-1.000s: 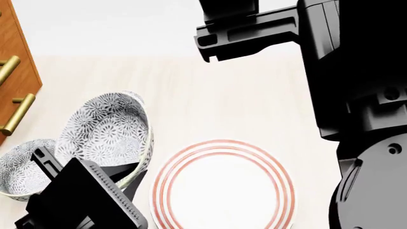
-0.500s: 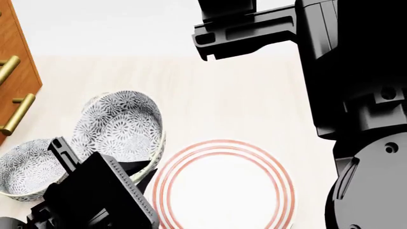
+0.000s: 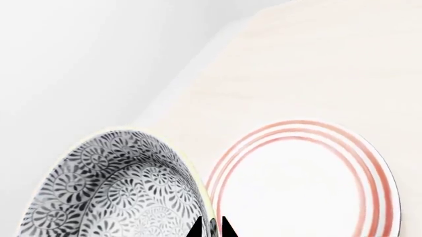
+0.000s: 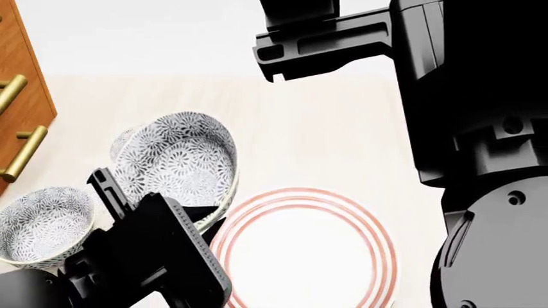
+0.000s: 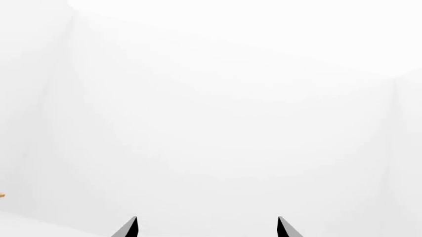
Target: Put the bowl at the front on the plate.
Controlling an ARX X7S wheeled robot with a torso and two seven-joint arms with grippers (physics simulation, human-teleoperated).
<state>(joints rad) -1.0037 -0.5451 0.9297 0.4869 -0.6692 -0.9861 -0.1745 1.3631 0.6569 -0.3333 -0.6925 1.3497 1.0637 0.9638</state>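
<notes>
Above tabletop, left hand clamped on rim of tilted bowl, beside plate; right hand spread wide, holding nothing.

Landmark = plate, flat on the table, near its front edge. Held bowl sits left of the plate, tilted, raised off the table, its rim next to the plate's left edge, in the left gripper, which comes in from the plate's front-left. Second bowl is farther left of the plate, on the table. A third bowl's rim peeks out behind the held bowl. Drawer cabinet stands far left of the plate and behind it. Right gripper is raised behind the plate, slightly right, well apart from it.
</notes>
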